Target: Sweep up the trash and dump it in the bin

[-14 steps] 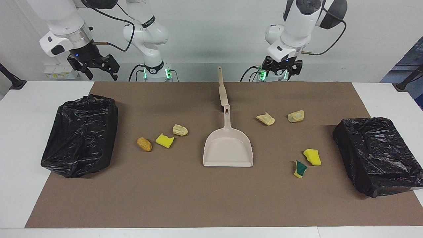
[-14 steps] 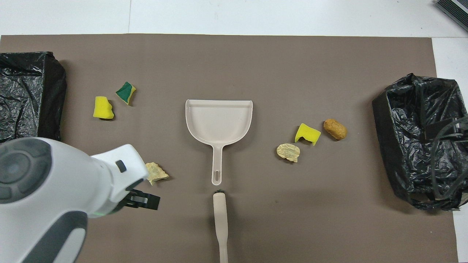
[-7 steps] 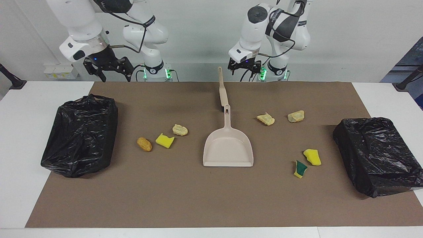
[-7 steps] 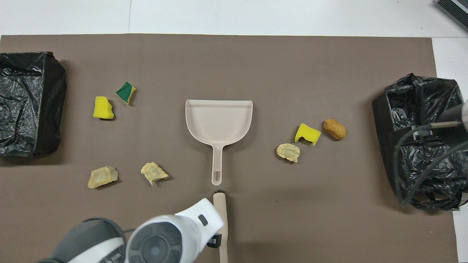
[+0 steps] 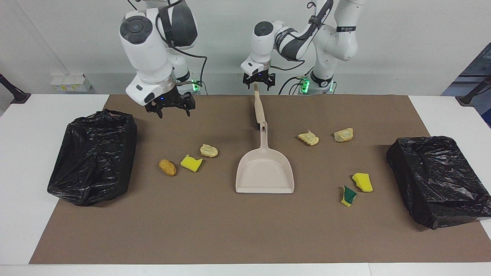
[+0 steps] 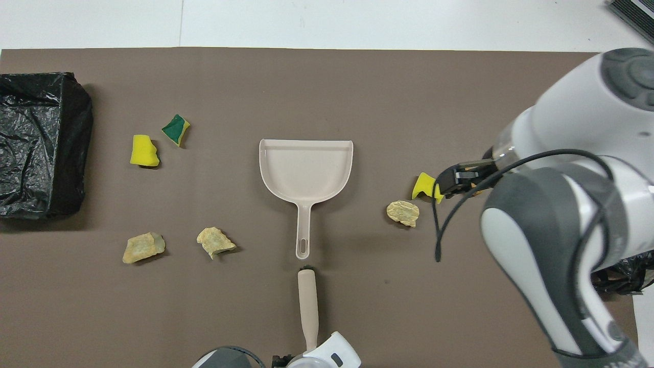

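On the counter (image 5: 23, 126), a brown mat (image 5: 230, 230) is carrying a beige dustpan (image 5: 264, 172) at its middle, with a beige brush (image 5: 259, 107) lying just nearer to the robots. Seven trash (image 5: 191, 162) scraps are lying on both sides of the dustpan, and a black-bagged bin (image 5: 92, 157) is sitting at each end. The left hand (image 5: 259, 82) is hanging open over the brush handle's tip. The right hand (image 5: 172, 107) is hovering open over the mat, near one bin.

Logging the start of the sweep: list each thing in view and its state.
Left gripper: open, over the brush handle's end.
Right gripper: open, raised over the mat.
Brush: lying flat, not gripped.
Dustpan: flat, empty.
Trash: seven scraps scattered, unswept.
Bins: two, bag-lined, one at each end.
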Controlling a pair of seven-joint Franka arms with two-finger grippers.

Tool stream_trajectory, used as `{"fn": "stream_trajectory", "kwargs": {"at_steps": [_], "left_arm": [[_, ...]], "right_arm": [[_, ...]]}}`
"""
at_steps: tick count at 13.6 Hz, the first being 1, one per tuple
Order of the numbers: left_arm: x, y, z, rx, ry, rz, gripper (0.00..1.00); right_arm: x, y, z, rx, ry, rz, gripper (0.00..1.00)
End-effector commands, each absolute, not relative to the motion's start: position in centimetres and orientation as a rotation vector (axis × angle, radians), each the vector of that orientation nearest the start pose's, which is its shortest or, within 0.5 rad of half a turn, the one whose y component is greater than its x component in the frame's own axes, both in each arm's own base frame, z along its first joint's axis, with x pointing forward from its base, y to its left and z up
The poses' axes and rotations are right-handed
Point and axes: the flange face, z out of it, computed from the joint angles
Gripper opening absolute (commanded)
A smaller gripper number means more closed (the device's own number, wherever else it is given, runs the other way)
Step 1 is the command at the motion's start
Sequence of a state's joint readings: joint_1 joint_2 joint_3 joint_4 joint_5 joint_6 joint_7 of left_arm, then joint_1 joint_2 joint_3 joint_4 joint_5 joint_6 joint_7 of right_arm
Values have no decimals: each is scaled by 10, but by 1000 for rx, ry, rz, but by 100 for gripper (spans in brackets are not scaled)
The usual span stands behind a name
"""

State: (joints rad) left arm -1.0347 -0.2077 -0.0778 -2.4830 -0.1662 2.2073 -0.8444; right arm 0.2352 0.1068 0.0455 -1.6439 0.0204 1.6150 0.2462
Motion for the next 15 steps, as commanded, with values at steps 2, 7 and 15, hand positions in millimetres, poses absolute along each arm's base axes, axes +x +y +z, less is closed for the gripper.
{"fn": "stream_trajectory", "kwargs": {"at_steps": [2,7,15], "left_arm": [[180,-401,352,-3151,197,214,100],[176,-401,347,-3133,218,228,78],[176,-399,346,-3112,228,250,6]], "right_arm": [[559,239,502,-3117,82,228,100],[554,311,468,-3084,160,146,100],[524,417,388,-3033,315,137,100]]}}
